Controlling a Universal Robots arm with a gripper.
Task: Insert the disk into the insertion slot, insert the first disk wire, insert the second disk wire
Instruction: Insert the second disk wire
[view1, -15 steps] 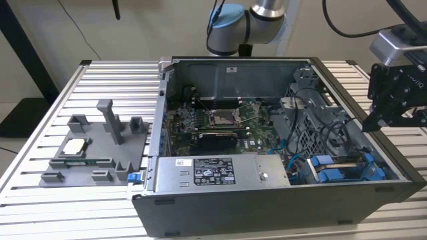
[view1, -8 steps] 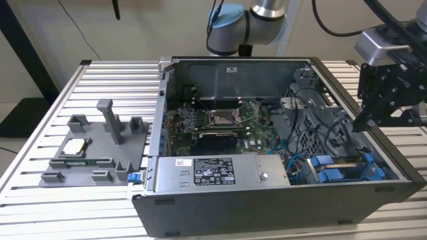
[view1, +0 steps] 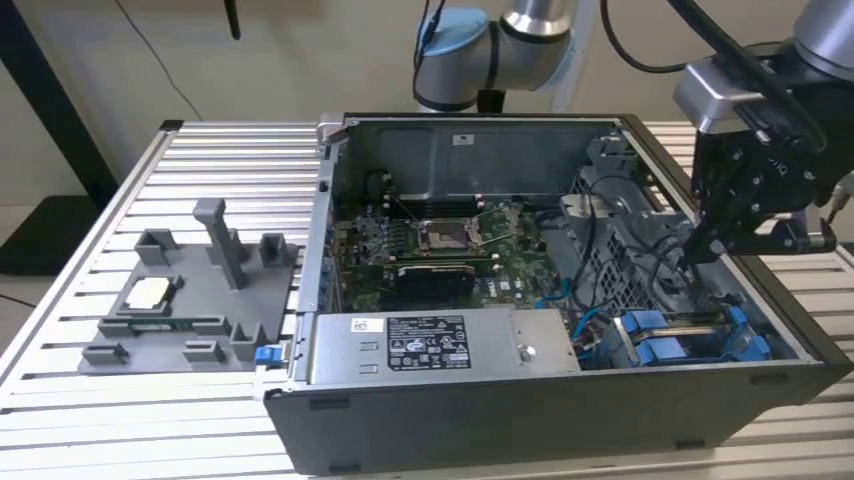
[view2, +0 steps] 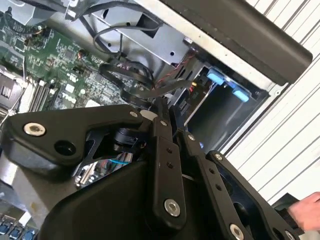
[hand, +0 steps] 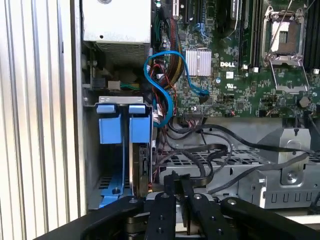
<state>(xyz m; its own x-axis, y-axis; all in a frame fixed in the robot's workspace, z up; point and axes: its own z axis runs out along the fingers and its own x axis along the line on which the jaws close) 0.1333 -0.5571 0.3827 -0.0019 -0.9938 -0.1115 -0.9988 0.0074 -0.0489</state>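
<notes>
Your gripper (view1: 705, 245) is hanging inside the open computer case (view1: 534, 410), over the corner that holds the drives. In the first wrist view you are seeing its two black fingertips (hand: 171, 177) drawn almost together, with only a sliver of gap between them. A bundle of black cables (hand: 215, 150) is looping right at the jaws. One strand seems to be passing between the tips, though you cannot tell whether it is truly pinched.

Just ahead of the jaws and a little to one side, the disk (hand: 140, 127) is sitting inside the insertion slot (hand: 122, 101). Its blue carrier is showing at the far end and its near edge is lying close beside the jaws. A second blue carrier (hand: 110, 125) is standing next to it, on the side away from the jaws.

Beyond the slot, farther from the jaws, a blue data cable (hand: 161, 87) is curling over the motherboard (hand: 240, 65). The silver power-supply box (hand: 117, 20) is lying farther off still.
</notes>
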